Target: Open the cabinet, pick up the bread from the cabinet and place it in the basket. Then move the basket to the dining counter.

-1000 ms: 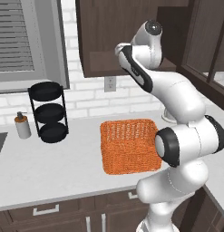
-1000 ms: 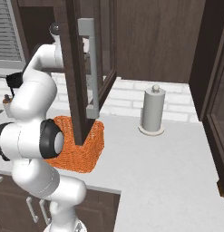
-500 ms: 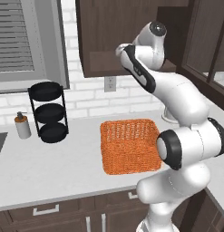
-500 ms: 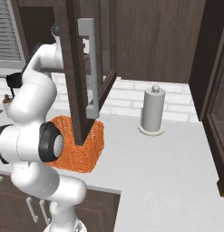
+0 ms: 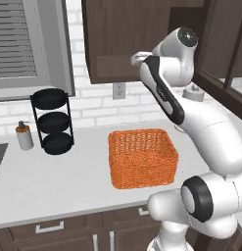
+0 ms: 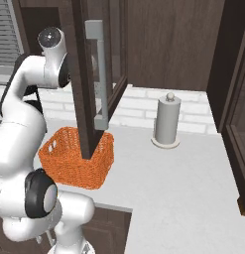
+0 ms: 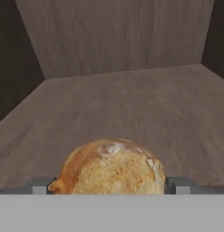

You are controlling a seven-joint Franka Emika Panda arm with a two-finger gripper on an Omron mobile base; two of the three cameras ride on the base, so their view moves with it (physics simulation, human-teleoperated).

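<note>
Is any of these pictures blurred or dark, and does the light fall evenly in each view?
Hand view: the bread is soft-edged and evenly lit, and the cabinet side walls go dark. Left base view: sharp, bright, with faint shade by the basket. Right base view: the open door is dark, the paper-towel roll clear.

White brick backsplash (image 5: 98,105), shuttered window (image 5: 24,46), pale worktop (image 5: 54,174), dark lower drawers (image 5: 49,233)

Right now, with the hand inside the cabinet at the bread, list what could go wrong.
1. The fingertips flank the round bread low at its sides; closing there may squeeze it out forward.
2. The open cabinet door hangs over the basket, so the arm could knock it when backing out.
</note>
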